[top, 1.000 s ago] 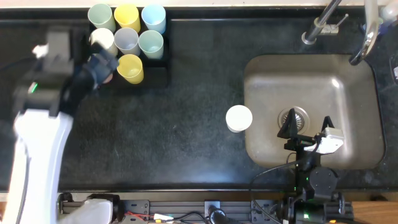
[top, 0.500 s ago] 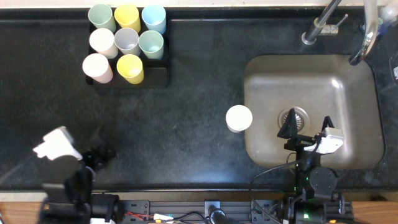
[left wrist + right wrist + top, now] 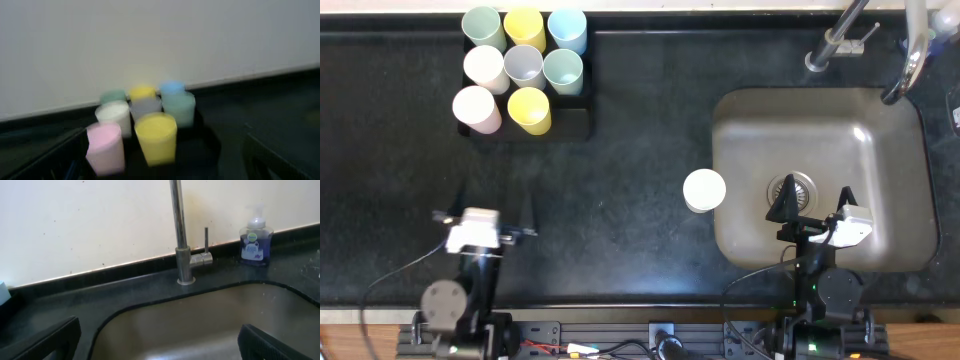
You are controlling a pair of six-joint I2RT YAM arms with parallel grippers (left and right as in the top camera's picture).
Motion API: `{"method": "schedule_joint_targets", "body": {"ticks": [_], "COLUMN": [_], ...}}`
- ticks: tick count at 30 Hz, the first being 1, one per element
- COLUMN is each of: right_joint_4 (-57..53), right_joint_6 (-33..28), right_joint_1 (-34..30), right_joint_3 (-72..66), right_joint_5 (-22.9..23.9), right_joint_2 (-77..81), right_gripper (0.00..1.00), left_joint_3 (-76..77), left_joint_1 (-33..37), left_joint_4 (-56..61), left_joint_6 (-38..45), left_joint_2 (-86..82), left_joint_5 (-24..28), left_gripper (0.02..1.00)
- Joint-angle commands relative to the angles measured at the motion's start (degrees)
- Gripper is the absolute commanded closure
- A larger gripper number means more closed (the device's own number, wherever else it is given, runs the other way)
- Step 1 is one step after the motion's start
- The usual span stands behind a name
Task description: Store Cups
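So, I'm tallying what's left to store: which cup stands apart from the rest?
The white cup beside the sink, alone on the counter; the other eight cups cluster at the black tray.

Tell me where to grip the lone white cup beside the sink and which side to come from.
Take the white round plastic cup by its side wall near the top, jaws across its width, coming from the dark countertop side. It stands on end, and the steel sink rim sits close on its other side.
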Motion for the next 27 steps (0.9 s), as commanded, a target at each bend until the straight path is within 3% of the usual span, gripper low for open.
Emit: {"method": "schedule_joint_targets", "body": {"ticks": [1, 27], "right_joint_4": [0.3, 0.3], "right_joint_6": [0.3, 0.3], "right_joint_1": [0.3, 0.3], "right_joint_3": [-0.7, -0.7], "right_joint_5": [-0.4, -0.4], "right_joint_2": [-0.3, -0.3], "right_gripper": [0.003, 0.007], "left_joint_3": [-1.4, -1.4], "left_joint_1": [0.3, 0.3], "left_joint_4": [-4.9, -7.6], "left_joint_6": [3.5, 3.4], "left_joint_2": [-0.5, -2.2], "left_joint_5": [4.3, 4.2], "left_gripper": [0.02, 0.02]}}
